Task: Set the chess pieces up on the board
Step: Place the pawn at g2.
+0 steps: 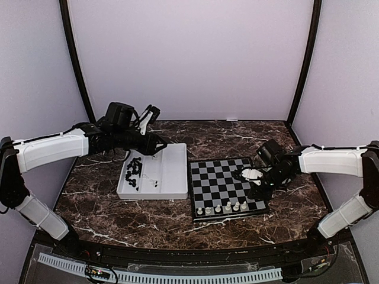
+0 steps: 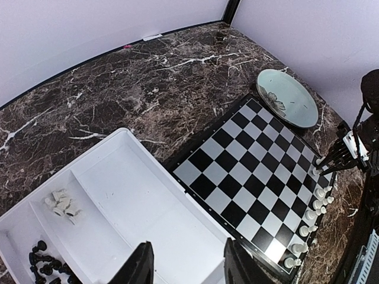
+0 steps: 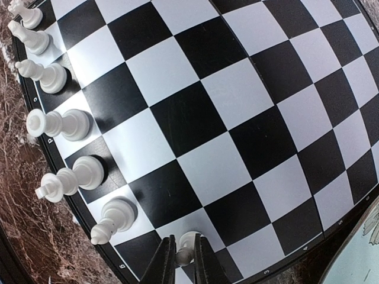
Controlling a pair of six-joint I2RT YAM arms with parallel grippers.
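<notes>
The board (image 1: 228,180) (image 2: 254,160) (image 3: 195,118) lies right of centre. Several white chess pieces (image 1: 225,207) (image 3: 65,124) stand in a row along its near edge. My right gripper (image 1: 254,195) (image 3: 185,255) is at the right end of that row, opening around a white piece (image 3: 188,242) that stands on an edge square. More chess pieces lie in the white tray (image 1: 172,171) (image 2: 136,195): black ones (image 1: 133,171) (image 2: 44,260) and a few white ones (image 2: 64,206). My left gripper (image 1: 155,148) (image 2: 188,251) hangs open above the tray, with nothing between its fingers.
A pale green round plate (image 2: 288,97) (image 3: 367,260) sits just beyond the board's far right corner, under the right arm. Dark marble tabletop (image 1: 148,219) surrounds tray and board. Walls close off the back and both sides.
</notes>
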